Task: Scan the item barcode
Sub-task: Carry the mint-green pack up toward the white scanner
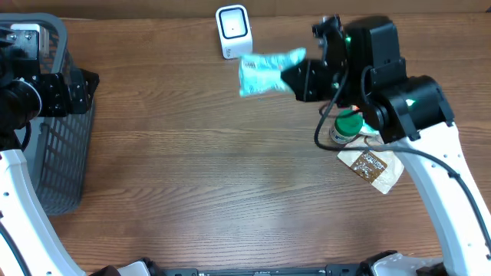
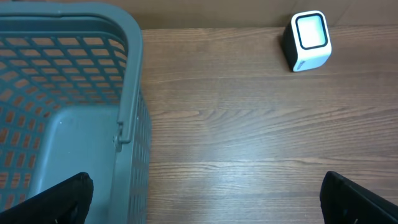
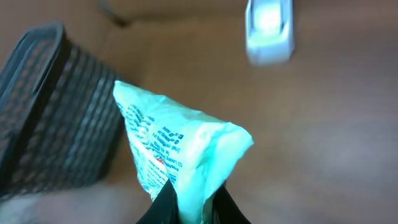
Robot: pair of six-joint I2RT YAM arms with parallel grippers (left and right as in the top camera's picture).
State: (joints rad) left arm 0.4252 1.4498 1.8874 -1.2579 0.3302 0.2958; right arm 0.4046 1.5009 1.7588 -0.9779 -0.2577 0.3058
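- Right gripper [image 1: 294,77]: clamped on packet [image 1: 265,70], lifted off the table just right of scanner [image 1: 233,31].
- Left gripper [image 1: 83,90]: jaws wide, empty, at basket [image 1: 54,169] rim, well left of scanner.

Pale green packet [image 1: 266,70] aloft, seemingly just beside white scanner [image 1: 233,31].

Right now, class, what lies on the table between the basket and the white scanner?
Nothing: only bare wooden table lies between the basket and the scanner. The left wrist view shows it best; the overhead view agrees.
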